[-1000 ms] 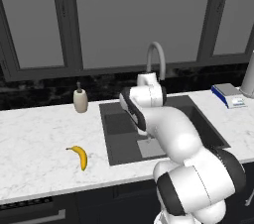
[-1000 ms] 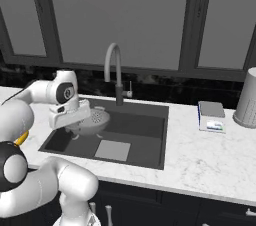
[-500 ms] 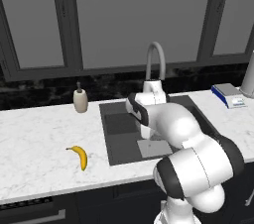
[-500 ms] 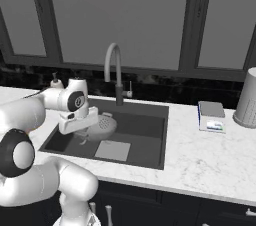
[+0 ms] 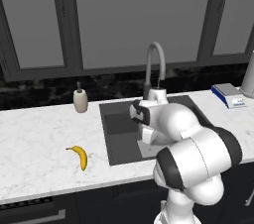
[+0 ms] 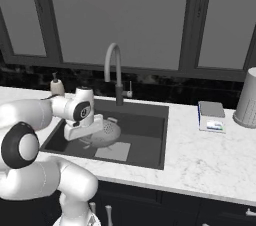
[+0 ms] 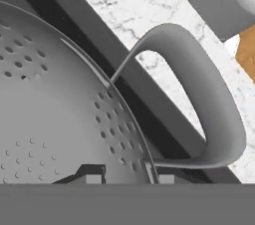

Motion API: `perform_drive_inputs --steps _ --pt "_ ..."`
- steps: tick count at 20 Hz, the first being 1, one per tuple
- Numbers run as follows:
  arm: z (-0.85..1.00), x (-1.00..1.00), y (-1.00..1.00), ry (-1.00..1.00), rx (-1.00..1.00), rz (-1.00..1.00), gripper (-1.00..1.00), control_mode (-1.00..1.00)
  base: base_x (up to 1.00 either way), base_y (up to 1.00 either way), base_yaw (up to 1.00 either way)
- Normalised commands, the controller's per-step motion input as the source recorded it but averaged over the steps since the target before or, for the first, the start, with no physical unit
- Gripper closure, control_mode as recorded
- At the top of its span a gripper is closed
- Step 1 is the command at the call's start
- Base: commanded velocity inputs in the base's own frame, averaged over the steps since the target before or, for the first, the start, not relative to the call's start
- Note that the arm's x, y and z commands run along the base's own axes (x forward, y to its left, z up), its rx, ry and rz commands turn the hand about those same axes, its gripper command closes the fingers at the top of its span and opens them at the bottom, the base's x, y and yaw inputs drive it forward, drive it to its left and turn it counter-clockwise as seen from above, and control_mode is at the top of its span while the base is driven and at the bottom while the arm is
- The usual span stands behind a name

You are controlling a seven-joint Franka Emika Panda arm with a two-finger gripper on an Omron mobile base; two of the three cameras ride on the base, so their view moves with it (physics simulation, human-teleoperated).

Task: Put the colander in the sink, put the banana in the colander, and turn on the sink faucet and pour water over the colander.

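Right base view, item one: colander (image 6: 107,133) hanging low inside the sink (image 6: 150,142), tool (image 7: 125,173) clamped on its rim beside a loop handle; not yet released, so step one is nearly done. Colander contents: nothing seen. Item two: banana (image 5: 80,156) lying on the counter (image 5: 39,158), at nine o'clock from the basin, untouched. Item three: sink faucet (image 6: 114,72), at twelve o'clock, no water running.

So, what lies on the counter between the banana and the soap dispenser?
Nothing. In the left base view, only bare white marble counter lies between the banana and the soap dispenser.
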Motion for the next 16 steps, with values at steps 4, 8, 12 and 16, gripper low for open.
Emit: perform_drive_inputs --steps 4,8,12,16 --pt "-0.25 0.22 0.25 0.0 -0.17 -0.31 1.0 -1.0 0.0 0.0 0.0" --pt "-0.2 0.32 0.25 0.0 -0.25 -0.3 1.0 -1.0 0.0 0.0 0.0" --pt "-0.15 0.41 0.24 0.0 -0.22 -0.27 1.0 -1.0 0.0 0.0 0.0" --pt "-0.08 0.38 0.2 0.05 -0.15 -0.26 1.0 -1.0 0.0 0.0 0.0"
